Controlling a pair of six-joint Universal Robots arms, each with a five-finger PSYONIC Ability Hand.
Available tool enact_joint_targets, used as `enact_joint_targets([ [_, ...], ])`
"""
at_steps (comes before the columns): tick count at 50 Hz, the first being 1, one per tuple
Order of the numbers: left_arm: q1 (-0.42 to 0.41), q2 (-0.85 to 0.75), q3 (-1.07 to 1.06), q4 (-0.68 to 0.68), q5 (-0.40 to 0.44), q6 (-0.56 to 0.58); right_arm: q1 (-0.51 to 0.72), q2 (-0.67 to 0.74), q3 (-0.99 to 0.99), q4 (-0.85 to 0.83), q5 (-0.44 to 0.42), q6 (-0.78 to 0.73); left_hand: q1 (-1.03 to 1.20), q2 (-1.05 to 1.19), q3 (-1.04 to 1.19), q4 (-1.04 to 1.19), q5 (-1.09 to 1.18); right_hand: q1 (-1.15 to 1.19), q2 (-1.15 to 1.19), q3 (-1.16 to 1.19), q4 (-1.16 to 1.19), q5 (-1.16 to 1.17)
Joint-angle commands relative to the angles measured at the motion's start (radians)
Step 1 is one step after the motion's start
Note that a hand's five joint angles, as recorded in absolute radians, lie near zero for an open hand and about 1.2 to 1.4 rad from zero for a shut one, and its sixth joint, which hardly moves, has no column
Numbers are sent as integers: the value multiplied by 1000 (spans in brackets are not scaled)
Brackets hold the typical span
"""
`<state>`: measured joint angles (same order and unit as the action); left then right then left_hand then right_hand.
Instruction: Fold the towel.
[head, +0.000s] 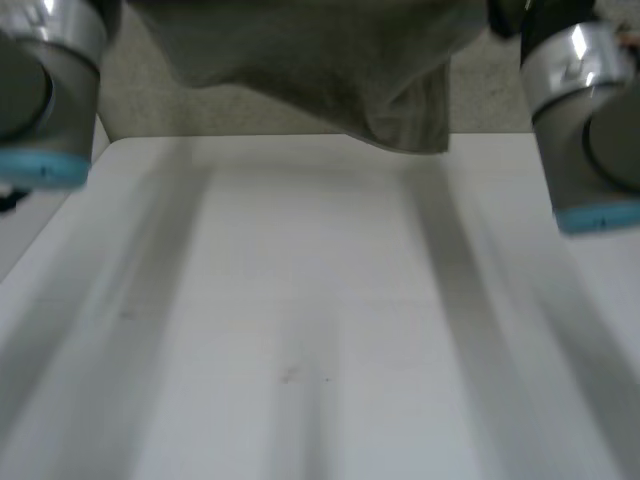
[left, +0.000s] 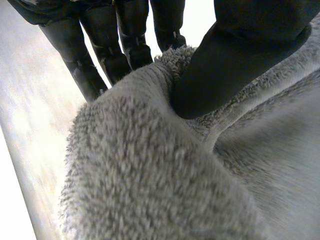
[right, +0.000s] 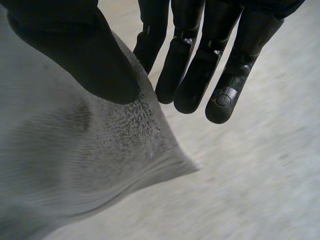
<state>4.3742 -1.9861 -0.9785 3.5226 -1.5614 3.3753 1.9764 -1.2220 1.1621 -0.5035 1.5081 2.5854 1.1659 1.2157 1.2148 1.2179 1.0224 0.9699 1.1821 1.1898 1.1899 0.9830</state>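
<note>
The fluffy grey terry towel (head: 320, 60) hangs in the air above the far edge of the white table (head: 320, 330), drooping lowest on the robot's right. The left hand (left: 235, 65) pinches a bunched fold between its thumb and fingers (left: 125, 45). The right hand (right: 75, 50) clamps an edge near a corner, thumb against straight fingers (right: 192, 75).

The towel (head: 320, 70) is hanging over the far edge of the table (head: 300, 330), between the 2 arms, with the left arm (head: 45, 90) standing to its left and the right arm (head: 585, 120) to its right. Its lowest fold is sitting nearer the right arm. The left hand (left: 235, 65) is pinching the towel between thumb and fingers. The right hand (right: 75, 50) is pinching it near a corner, thumb in front and fingers behind.
</note>
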Motion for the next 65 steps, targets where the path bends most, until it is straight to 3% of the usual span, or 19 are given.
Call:
enact_joint_targets([
  [1,30,81,-430,-28,12,7,-2,-74,385,95,-136,61,230,181,182,178,199,426,214,207,206,239],
  [8,39,76,-759,21,18,13,15,-54,602,160,-172,62,230,181,182,178,199,426,214,207,206,239],
  [12,35,57,-822,18,20,16,41,47,645,192,-161,61,230,181,182,178,199,426,214,207,206,239],
  [21,27,96,-924,12,18,18,35,45,634,405,-171,65,230,181,182,178,199,426,214,207,206,239],
  [28,30,167,-957,13,20,16,16,-75,604,464,-177,180,230,181,182,178,199,-112,-325,-332,-332,-300],
  [38,33,171,-974,13,18,16,-83,-111,487,470,-206,211,230,181,182,178,199,-183,-395,-403,-403,-371],
  [43,30,171,-977,13,18,16,-82,-77,404,479,-255,133,230,181,182,178,199,-192,-404,-412,-412,-380],
  [50,25,171,-993,15,20,16,-74,97,225,554,-305,-109,230,181,182,178,199,-233,-445,-453,-453,-420],
  [55,24,171,-999,16,18,16,-74,215,122,595,-305,-203,230,181,182,178,199,-356,-568,-576,-576,-544],
  [65,27,171,-1003,19,18,16,-61,372,41,620,-295,-320,230,181,182,178,199,-365,-577,-585,-585,-553],
])
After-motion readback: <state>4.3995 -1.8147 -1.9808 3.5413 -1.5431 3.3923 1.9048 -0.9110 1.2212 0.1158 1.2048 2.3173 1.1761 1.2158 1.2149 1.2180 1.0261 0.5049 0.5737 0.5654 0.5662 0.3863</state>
